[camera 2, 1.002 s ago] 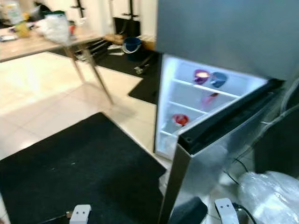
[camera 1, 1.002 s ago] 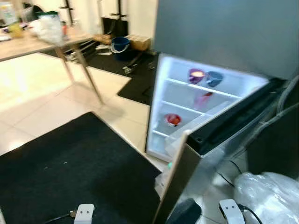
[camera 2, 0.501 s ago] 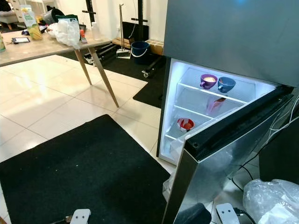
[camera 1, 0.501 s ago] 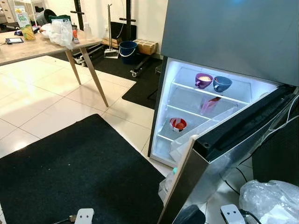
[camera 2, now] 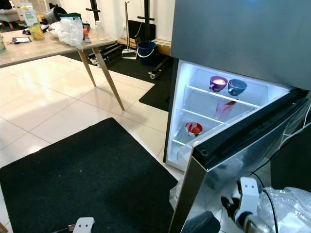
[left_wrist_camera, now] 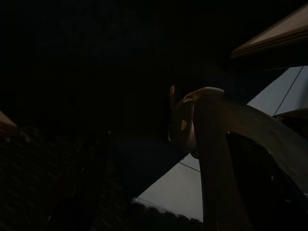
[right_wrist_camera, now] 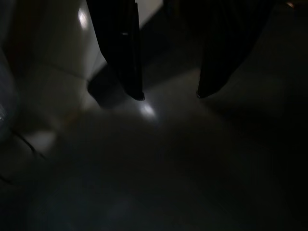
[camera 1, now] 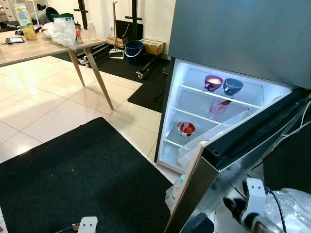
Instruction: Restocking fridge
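Raised since half a second ago: right arm (camera 1: 252, 206), now in the head views at 5 o'clock, just beside the lower edge of the open fridge door (camera 1: 252, 145), with its white wrist housing upright. Right gripper (right_wrist_camera: 168, 96) seen in its wrist view with two black fingers (right_wrist_camera: 120, 48) spread well apart, nothing between them, pointing at dim floor. Left arm (camera 1: 88, 224) idle at 7 o'clock over the black mat (camera 1: 82, 179); fingers too dark in its wrist view to judge, so cannot tell. Just past the right arm at 4 o'clock: crumpled clear plastic bag (camera 1: 291, 208) on the floor. Fridge (camera 1: 243, 39) at 1 o'clock, steel-grey, lower compartment lit and open, door swung toward the camera. Upper shelf: purple cup (camera 1: 213, 82) just beside blue cup (camera 1: 233, 86), apart from each other. Next shelf down: pink item (camera 1: 217, 108), shape unclear. Lower shelf: red-and-white bowl (camera 1: 186, 128). At the door's foot: clear plastic wrap and a bottle with a green cap (camera 1: 181, 178), partly hidden. Wooden table (camera 1: 43, 46) at 10 o'clock, carrying a white plastic bag (camera 1: 63, 33) and a juice carton (camera 1: 23, 18). Blue bucket (camera 1: 133, 49) at 12 o'clock on the far mat, beside a cardboard box (camera 1: 152, 46).
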{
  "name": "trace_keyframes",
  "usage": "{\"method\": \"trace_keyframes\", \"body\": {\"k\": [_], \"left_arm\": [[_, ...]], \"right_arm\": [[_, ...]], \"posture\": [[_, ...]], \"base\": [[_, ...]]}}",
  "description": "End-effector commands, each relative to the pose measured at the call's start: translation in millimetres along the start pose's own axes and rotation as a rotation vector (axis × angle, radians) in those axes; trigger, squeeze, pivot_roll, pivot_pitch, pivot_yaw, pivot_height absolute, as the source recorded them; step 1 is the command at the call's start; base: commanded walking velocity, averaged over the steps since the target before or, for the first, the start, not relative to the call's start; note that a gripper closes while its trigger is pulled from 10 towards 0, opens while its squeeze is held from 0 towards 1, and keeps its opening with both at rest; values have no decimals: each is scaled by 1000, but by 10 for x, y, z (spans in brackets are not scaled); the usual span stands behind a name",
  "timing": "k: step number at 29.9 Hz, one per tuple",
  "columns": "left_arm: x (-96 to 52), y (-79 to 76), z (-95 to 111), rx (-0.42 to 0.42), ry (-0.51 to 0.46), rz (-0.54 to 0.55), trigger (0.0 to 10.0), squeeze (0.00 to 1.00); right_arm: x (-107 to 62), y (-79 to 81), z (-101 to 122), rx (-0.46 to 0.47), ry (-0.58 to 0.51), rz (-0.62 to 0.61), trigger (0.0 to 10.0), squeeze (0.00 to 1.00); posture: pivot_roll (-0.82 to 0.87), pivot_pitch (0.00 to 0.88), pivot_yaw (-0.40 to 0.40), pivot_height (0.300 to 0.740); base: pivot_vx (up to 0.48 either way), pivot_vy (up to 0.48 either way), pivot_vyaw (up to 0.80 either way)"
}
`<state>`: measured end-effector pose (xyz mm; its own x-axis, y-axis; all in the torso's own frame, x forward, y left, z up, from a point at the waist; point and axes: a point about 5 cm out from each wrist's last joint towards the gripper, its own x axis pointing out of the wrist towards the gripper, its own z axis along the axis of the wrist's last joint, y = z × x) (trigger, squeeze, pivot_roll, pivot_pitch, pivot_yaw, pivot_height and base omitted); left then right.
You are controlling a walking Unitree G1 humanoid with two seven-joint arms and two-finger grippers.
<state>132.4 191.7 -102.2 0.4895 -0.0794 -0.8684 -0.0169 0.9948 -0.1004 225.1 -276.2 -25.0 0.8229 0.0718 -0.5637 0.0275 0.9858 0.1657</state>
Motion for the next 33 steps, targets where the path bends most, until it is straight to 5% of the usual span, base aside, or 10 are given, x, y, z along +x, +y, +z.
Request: {"method": "trace_keyframes", "body": {"k": [1,12,21,25,29,33], "left_arm": [[3,-28,-27,-4,12,-7,10000,0],[-1,-29,-47,-3,18,-9,10000,0],[-9,-8,-62,-4,20,-2,10000,0],[-10,-9,-70,-5,22,-1,10000,0],[-9,-13,-71,-6,21,-1,10000,0],[-8,-19,-73,-5,22,0,10000,0]], "right_arm": [[7,8,49,10,-29,20,10000,0],[195,397,458,-34,-168,288,10000,0],[416,1141,1142,-128,-356,525,10000,0],[446,1322,1377,-112,-428,539,10000,0],[465,1330,1323,-130,-397,520,10000,0],[477,1115,920,-188,-237,410,10000,0]], "posture": [[32,0,-59,740],[34,0,-57,740],[46,0,-58,740],[48,0,-58,740],[52,0,-64,740],[50,0,-68,740]], "base": [[0,0,0],[0,0,0],[0,0,0],[0,0,0],[0,0,0],[0,0,0]]}}
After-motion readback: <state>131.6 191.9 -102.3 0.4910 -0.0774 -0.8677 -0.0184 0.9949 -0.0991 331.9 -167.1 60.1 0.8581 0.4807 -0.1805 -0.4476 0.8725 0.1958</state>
